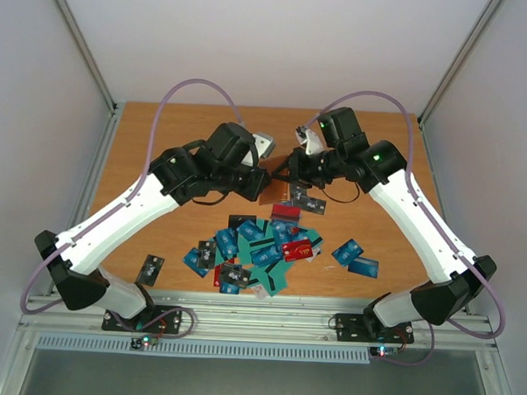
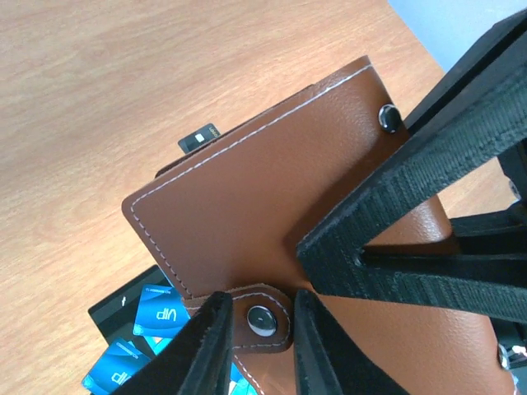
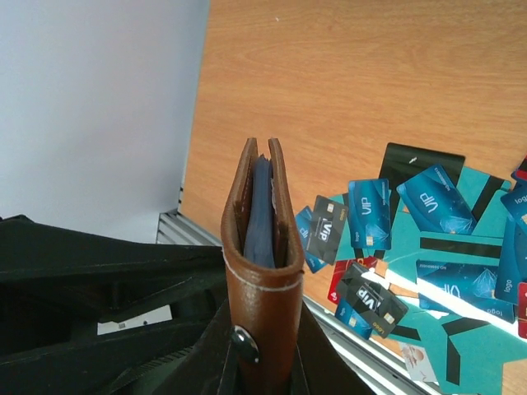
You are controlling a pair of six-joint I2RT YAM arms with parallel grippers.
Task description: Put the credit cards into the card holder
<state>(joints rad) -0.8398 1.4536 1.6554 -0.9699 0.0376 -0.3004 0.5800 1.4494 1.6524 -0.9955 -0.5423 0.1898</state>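
On wooden table [image 1: 161, 132], credit cards [image 1: 259, 250]

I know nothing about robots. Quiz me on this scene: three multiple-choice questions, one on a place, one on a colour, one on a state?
1. Where is the card holder? A) in a drawer B) held up in mid-air C) on the floor
2. Its colour? A) brown B) green C) white
3. The right gripper is: A) wide open B) out of sight C) shut on the card holder

Answers: B, the wrist views show it raised with the tabletop well behind it; A, it is brown leather with pale stitching; C, the gripper clamps the holder's lower end.
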